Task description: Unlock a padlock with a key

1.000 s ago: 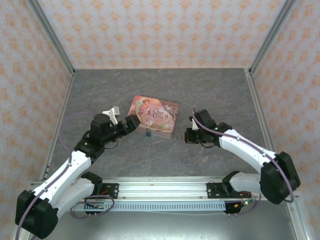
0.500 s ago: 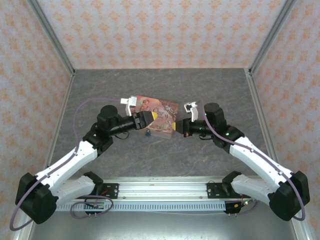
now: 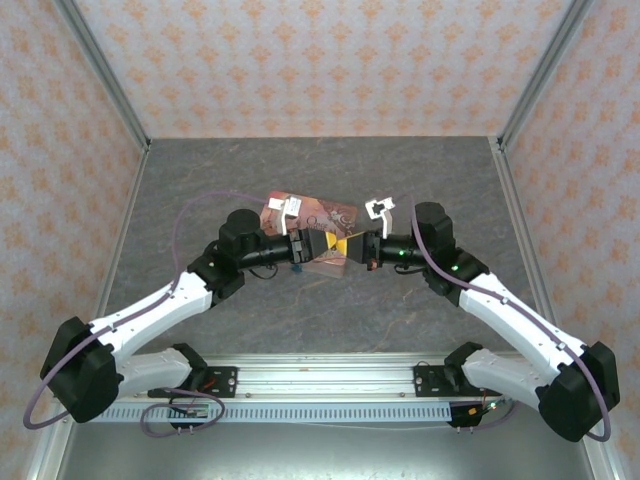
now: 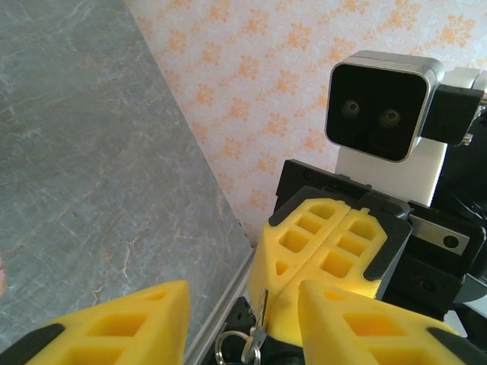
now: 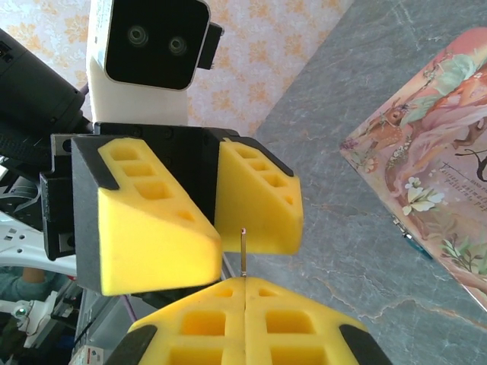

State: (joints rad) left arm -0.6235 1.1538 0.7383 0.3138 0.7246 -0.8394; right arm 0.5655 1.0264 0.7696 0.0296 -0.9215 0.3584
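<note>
Our right end effector [image 5: 243, 283] is clamped shut on the key [image 5: 243, 253], whose thin metal shaft sticks out from the seam between the two yellow pads. In the left wrist view a key ring [image 4: 227, 351] hangs beneath those closed pads. Facing it tip to tip, our left end effector [image 3: 322, 245] stands open with a clear gap between its pads, and the key points into that gap. We cannot tell whether the key touches the left pads. Both end effectors meet above the near edge of the pink tin [image 3: 322, 214], which lies flat on the grey surface [image 3: 420, 180]. We see the padlock [image 5: 415, 243] only as a small teal sliver at the tin's near edge, hanging from the clasp below the end effectors.
</note>
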